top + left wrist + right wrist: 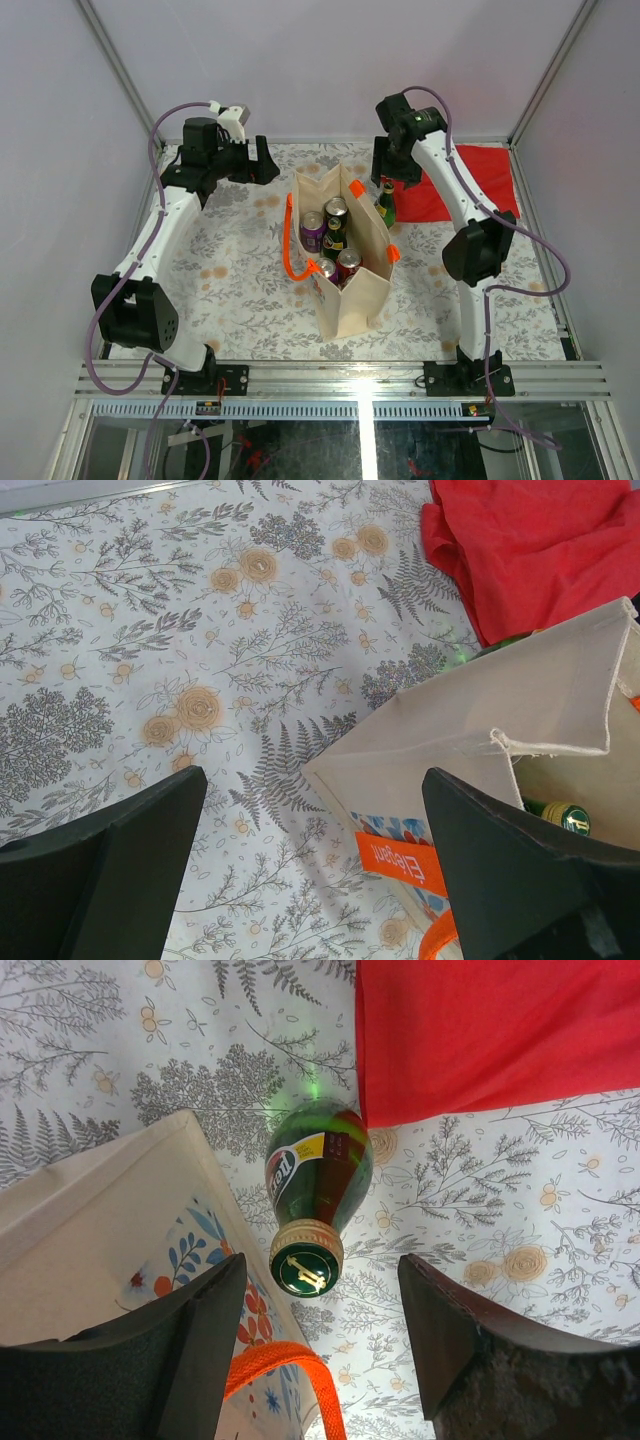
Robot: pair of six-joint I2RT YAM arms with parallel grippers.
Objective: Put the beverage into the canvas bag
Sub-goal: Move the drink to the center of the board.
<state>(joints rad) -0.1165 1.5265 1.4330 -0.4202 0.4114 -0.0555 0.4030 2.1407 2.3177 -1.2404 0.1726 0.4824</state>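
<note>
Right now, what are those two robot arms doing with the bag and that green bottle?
The right gripper hangs over a green bottle that stands on the table between the canvas bag and a red cloth. Its jaws are open on either side of the cap and do not touch it. The bag stands open with several cans inside. The left gripper hovers open by a corner of the bag, holding nothing. The bottle looks like the next drink to go in.

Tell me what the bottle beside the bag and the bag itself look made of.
Bottle: likely green glass, glossy and translucent, casting a green glow on the tablecloth; plastic is possible. Canvas bag: matte beige woven cloth, with a frayed thread at the seam.
</note>
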